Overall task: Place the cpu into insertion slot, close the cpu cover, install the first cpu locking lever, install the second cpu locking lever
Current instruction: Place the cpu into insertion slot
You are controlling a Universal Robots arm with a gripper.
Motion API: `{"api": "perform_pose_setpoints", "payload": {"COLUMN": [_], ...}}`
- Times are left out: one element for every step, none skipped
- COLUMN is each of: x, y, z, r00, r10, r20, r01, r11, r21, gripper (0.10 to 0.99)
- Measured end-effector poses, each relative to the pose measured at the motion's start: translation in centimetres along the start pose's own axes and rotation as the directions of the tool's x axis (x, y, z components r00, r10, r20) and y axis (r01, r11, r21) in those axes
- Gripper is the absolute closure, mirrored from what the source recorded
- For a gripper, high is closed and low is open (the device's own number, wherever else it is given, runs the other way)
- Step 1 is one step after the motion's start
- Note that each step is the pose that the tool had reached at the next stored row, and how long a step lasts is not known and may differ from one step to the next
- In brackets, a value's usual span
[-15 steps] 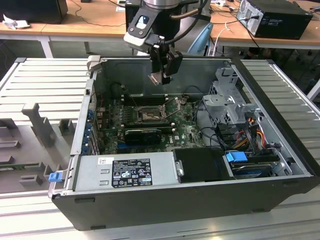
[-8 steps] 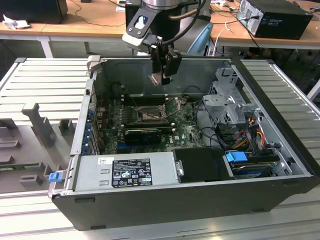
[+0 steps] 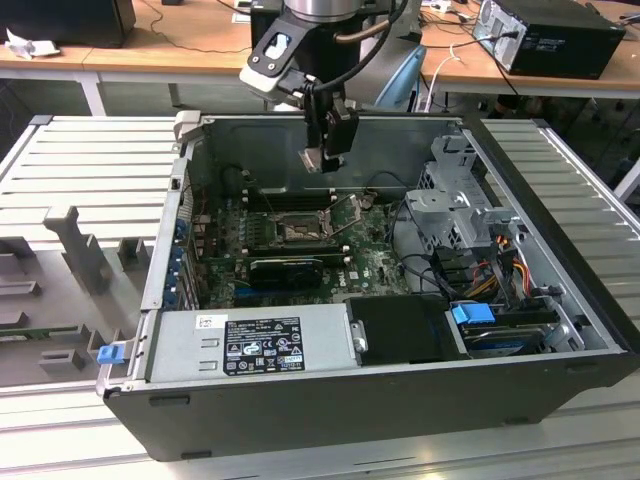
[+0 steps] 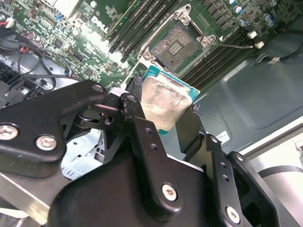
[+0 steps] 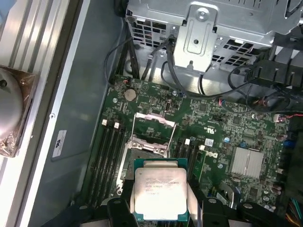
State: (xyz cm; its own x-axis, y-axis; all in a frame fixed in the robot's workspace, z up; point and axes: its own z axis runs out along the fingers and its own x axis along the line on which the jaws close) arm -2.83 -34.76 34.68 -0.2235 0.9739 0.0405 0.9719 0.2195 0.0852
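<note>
Above the open socket (image 4: 177, 41), the claw (image 4: 162, 108) is pinching the chip (image 5: 160, 193) by its edges, holding it flat for seating.

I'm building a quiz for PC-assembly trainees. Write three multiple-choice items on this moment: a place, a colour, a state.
1. Where is the cpu?
A) lying on the grey table
B) gripped in the hand above the motherboard
C) resting on the power supply

2. What colour is the motherboard?
A) red
B) green
C) white

3. How is the insertion slot?
A) empty and uncovered
B) holding a chip
C) under a closed cover

Key:
1 B, both wrist views show the hand clamping the chip over the board.
2 B, the board is green in all views.
3 A, its dark contact field lies bare in the second wrist view.
</note>
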Motion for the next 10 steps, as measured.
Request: {"api": "perform_pose_setpoints", "payload": {"x": [0.0,0.0,0.0,0.0,-0.01,-0.01,-0.01,-0.01,-0.01,-0.01], "y": [0.0,0.0,-0.01,-0.01,-0.01,-0.01,-0.02,-0.02,-0.02,-0.02], "z": [0.03,0.05,0.08,0.1,0.14,0.16,0.19,0.22,0.23,0.29], "r00": [0.9999,0.9997,0.9994,0.999,0.9982,0.9975,0.9967,0.996,0.9955,0.9943], "r10": [0.01,0.023,0.034,0.045,0.059,0.07,0.081,0.089,0.094,0.106], "r20": [0.0008,0.002,0.0028,0.0037,0.0049,0.0058,0.0066,0.0074,0.0079,0.0088], "r01": [-0.01,-0.023,-0.034,-0.045,-0.059,-0.07,-0.081,-0.088,-0.094,-0.106], "r11": [0.9999,0.9997,0.9994,0.999,0.9983,0.9975,0.9967,0.9961,0.9956,0.9943], "r21": [0.0,-0.001,-0.001,-0.002,-0.003,-0.003,-0.004,-0.004,-0.004,-0.005], "gripper": [0.557,0.557,0.557,0.557,0.557,0.557,0.557,0.557,0.557,0.557]}}
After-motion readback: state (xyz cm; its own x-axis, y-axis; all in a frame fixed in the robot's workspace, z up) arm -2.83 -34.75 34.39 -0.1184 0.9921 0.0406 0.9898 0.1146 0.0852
